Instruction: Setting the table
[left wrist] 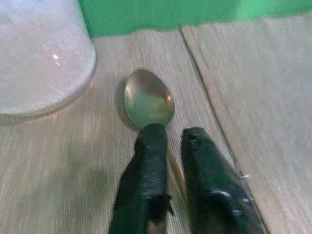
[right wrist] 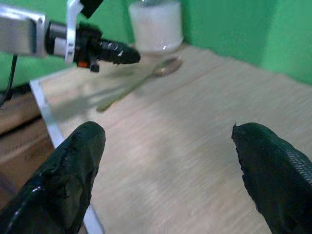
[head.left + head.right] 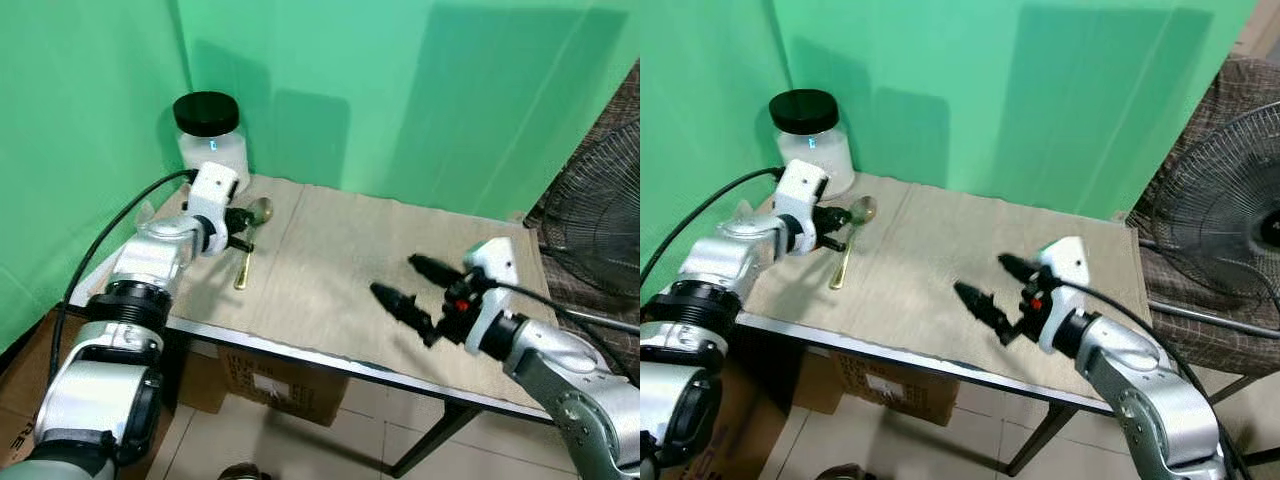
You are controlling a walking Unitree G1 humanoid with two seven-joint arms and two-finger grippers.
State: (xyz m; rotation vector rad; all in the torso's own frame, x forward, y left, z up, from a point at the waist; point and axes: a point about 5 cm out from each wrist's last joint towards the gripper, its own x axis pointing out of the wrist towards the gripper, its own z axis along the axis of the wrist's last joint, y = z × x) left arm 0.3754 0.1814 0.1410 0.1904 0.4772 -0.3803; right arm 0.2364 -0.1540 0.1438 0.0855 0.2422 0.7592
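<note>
Across the middle of the head camera frame runs a table (image 3: 330,330) covered with a pale woven mat, set against green backdrop walls. At the upper left of the frame stands a clear jar (image 3: 212,140) with a black lid, at the table's far corner. Just below and right of it lies a gold-coloured spoon (image 3: 247,250), bowl toward the jar, handle pointing toward the near table edge. The left gripper (image 3: 240,232) sits low over the spoon's neck; in the left wrist view its two fingers (image 1: 151,161) stand narrowly apart on either side of the handle, just behind the bowl, though whether they pinch it cannot be told. At the lower right, the right gripper (image 3: 405,285) hovers over bare mat with its fingers spread wide. A wire fan (image 3: 1230,210) stands at the right edge.
</note>
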